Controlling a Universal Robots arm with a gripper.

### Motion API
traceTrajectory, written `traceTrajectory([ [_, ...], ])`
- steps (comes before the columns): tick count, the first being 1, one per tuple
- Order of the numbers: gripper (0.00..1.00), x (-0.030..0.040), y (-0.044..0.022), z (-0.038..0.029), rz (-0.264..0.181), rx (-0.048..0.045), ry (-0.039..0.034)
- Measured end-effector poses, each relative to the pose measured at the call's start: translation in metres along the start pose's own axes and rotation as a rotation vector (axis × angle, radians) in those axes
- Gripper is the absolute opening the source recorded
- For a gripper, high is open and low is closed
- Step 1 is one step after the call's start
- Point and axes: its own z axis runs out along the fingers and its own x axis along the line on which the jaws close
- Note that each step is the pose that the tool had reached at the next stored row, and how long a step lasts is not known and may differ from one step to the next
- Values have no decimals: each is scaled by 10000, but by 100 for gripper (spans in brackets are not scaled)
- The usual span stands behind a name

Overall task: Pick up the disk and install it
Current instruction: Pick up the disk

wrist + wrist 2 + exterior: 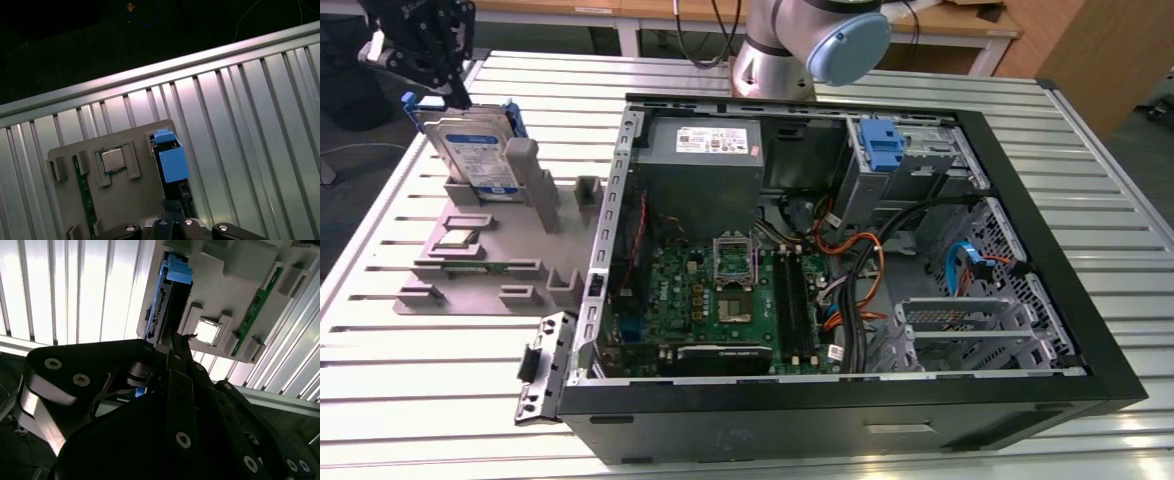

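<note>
Exterior view: upright, blue-railed silver disk (467,152)

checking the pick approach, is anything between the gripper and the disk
Nothing visible. The gripper hangs right over the top edge of the disk, which stands upright in the grey holder.

bright even light; glare washes out the slatted table (75,290).

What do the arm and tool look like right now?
The arm is silver-grey tubing with a rounded light-blue joint cap. The tool is black, built of flat angular links studded with round silver fasteners.
</note>
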Motion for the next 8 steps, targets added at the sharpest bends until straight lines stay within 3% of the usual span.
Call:
traceTrajectory([
  [8, 10, -33, 10, 2, -48, -14, -41],
])
